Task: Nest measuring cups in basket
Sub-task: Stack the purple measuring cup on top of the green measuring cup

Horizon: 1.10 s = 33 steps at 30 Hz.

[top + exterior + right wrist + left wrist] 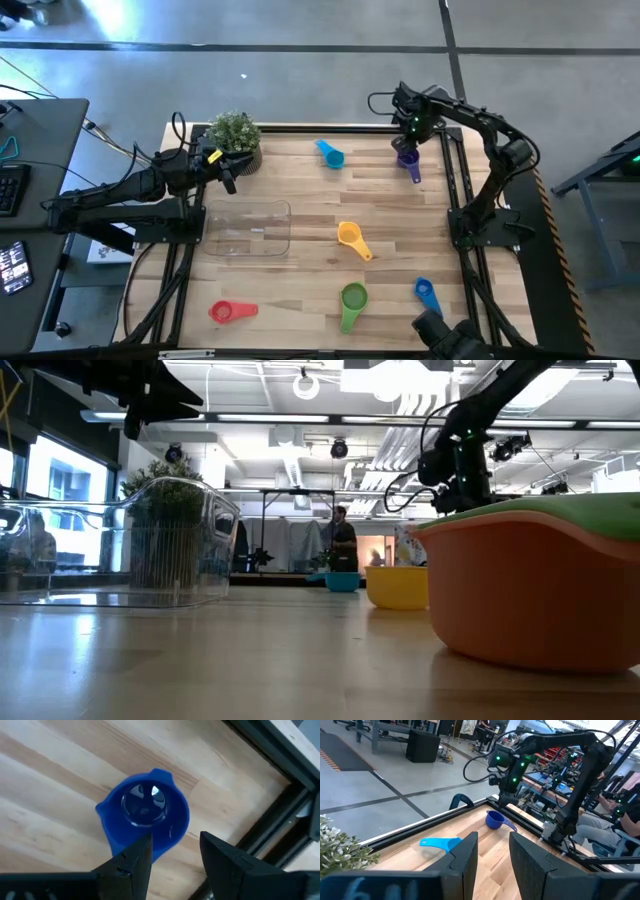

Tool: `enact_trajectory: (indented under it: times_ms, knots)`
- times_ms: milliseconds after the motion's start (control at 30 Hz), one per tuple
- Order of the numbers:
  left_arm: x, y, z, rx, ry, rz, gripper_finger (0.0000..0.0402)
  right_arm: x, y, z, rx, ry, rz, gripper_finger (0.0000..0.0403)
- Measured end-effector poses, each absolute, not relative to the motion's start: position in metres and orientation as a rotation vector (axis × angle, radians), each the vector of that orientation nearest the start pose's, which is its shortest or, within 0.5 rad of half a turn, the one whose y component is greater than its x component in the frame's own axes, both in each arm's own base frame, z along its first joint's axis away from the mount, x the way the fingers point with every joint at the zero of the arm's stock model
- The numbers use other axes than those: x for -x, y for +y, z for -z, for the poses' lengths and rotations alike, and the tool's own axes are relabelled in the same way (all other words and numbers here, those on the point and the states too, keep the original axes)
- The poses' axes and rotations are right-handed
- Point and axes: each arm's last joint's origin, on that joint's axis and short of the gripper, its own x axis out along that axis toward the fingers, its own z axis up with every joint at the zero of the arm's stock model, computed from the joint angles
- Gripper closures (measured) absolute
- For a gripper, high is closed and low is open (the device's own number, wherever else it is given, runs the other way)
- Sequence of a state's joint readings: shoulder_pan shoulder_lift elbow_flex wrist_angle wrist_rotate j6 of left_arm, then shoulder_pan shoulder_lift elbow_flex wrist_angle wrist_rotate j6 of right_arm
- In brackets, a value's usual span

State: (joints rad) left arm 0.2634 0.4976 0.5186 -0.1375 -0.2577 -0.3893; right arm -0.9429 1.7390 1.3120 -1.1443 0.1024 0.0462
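Right gripper (409, 148) pointing straight down, fingers parted over purple cup (408, 158), left gripper (222, 170) parted near plant (234, 132)

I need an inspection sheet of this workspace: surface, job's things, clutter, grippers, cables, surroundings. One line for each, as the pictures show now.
Surface: wooden table, things scattered on it.
Job's things: clear basket holds no cups; six cups in view, all outside it: light blue cup, purple cup, yellow cup, green cup, blue cup, red cup.
Clutter: potted plant at the far left corner.
Grippers: right gripper open, above the purple cup; left gripper open, beside the plant, holding nothing.
Cables: black cables lead to the left arm.
Surroundings: a person stands far behind the table.
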Motion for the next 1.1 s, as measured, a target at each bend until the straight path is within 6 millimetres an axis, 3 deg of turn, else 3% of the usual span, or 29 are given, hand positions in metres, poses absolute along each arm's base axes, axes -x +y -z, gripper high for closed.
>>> enact_trajectory:
  times_ms: [367, 867, 1100]
  knots:
    - [-0.12, 0.04, -0.284, 0.38, 0.015, -0.538, 0.0298, -0.173, -0.252, -0.19, -0.709, 1.463, 0.932, 0.0247]
    - [-0.12, 0.04, -0.284, 0.353, 0.022, -0.537, 0.0298, -0.167, -0.25, -0.172, -0.7, 1.438, 1.013, 0.0249]
    - [-0.12, 0.04, -0.284, 0.352, 0.02, -0.55, 0.0298, -0.168, -0.252, -0.172, -0.676, 1.421, 1.037, 0.0293]
